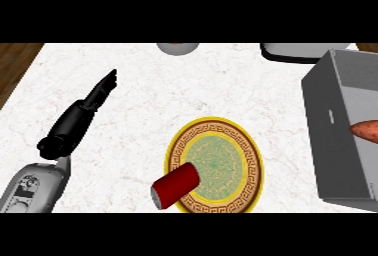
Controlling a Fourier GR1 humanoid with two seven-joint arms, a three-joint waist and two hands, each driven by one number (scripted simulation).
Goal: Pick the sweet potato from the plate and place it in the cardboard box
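The orange-brown sweet potato (365, 131) lies inside the grey open box (328, 145) at the right edge of the head view, partly cut off by the frame. The round plate (214, 160), with a yellow rim and a green patterned middle, sits at the centre of the counter with no sweet potato on it. My left hand (76, 121) rests at the left, open, its straight fingers pointing up and away, well apart from the plate. My right hand does not show.
A red can (175, 185) lies on its side over the plate's lower left rim. A pale round vessel (177, 48) and a grey object with a dark rim (295, 51) sit at the far edge. The counter's left edge (21, 80) borders wood.
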